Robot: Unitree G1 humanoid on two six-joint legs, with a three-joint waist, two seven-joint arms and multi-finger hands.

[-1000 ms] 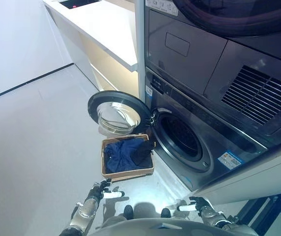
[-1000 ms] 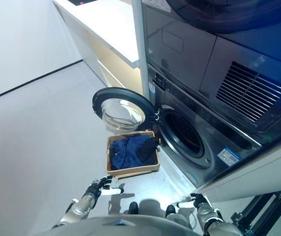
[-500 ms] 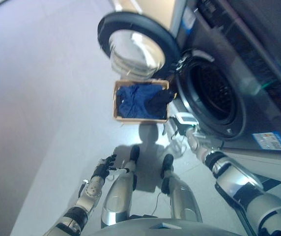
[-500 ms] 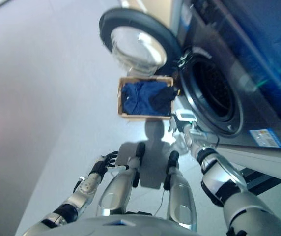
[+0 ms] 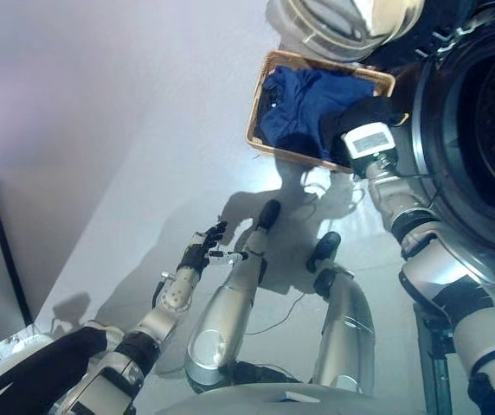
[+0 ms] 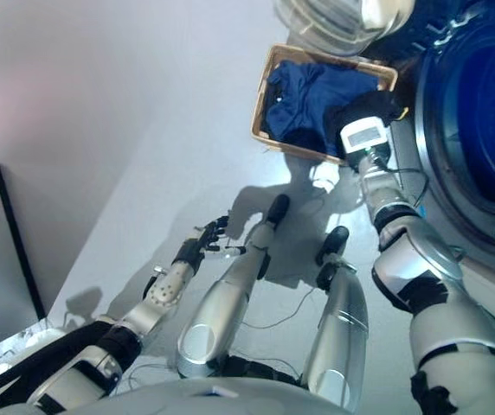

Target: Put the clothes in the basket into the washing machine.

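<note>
Clothes point(image 5: 304, 108): dark blue, crumpled, with a black piece point(image 5: 364, 117) at the right end, filling a tan wicker basket point(image 5: 269, 73) on the floor, upper centre of frame. Washing machine point(image 5: 477, 130) at upper right, door point(image 5: 343, 22) open. Right hand point(image 5: 356, 151) at the black piece, fingers hidden, state unclear. Left hand point(image 5: 204, 246) lower left, fingers loosely spread, empty.

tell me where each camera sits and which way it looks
Left eye view: on the robot's head, looking steeply down at the floor; the left hand hangs low, the right arm reaches to the basket.
Right eye view: the same, set slightly to the side.
Both share the basket, blue clothes and washing machine.
</note>
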